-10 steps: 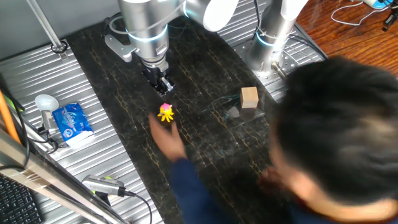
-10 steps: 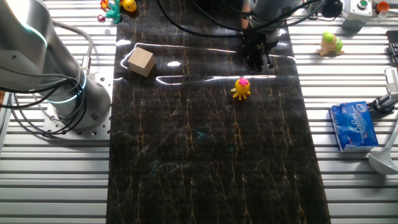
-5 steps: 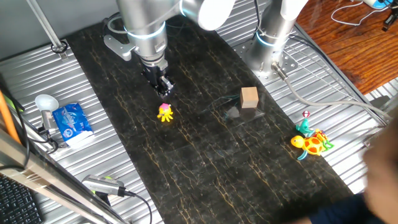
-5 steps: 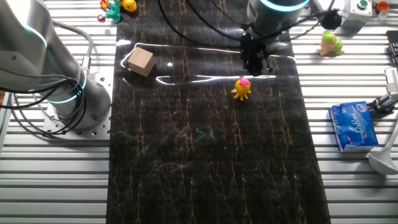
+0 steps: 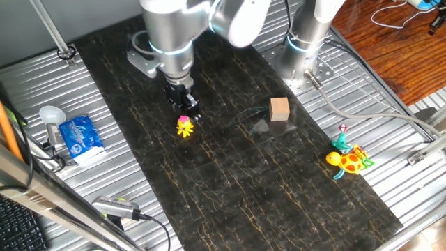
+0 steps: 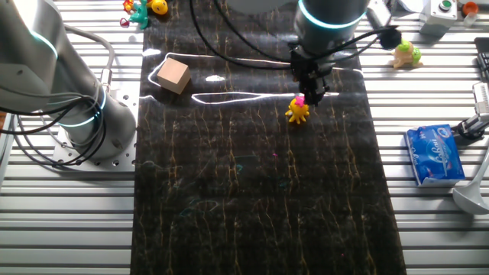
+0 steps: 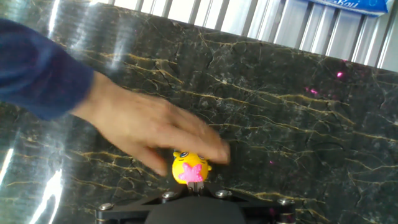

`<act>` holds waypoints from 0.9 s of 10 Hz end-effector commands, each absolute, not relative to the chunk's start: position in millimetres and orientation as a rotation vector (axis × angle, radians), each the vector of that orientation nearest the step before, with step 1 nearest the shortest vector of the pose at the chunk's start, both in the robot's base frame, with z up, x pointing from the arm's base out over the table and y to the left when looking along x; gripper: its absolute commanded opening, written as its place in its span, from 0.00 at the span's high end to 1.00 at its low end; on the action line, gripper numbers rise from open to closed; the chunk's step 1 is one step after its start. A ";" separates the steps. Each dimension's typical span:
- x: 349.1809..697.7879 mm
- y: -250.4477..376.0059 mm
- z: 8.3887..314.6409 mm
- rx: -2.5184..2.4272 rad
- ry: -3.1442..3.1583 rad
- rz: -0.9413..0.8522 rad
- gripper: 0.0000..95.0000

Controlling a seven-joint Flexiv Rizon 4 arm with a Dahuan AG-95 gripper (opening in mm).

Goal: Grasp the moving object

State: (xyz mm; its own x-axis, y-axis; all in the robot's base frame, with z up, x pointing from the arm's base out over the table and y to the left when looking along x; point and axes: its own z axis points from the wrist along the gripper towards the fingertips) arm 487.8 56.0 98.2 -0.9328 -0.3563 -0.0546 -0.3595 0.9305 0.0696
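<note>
Care is due: end effector point(image 5: 189, 115), its opening impossible to judge, hovers at the pink-and-yellow toy point(image 5: 184, 126) at upper-left centre of the dark surface point(image 5: 230, 181), so centre overhead before closing.

Toy point(image 5: 184, 126) on mat point(image 5: 230, 181), below tool point(image 5: 185, 111).

Robotics lab: robot arm point(image 5: 171, 31), slatted aluminium table point(image 5: 104, 181).
</note>
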 end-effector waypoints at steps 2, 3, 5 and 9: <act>488.0 60.2 78.7 -0.550 3.017 0.093 0.00; 491.3 61.2 72.3 -0.539 3.001 0.063 0.20; 497.4 57.3 65.3 -0.555 2.995 0.040 0.20; 500.5 40.6 55.0 -0.614 2.973 0.053 0.20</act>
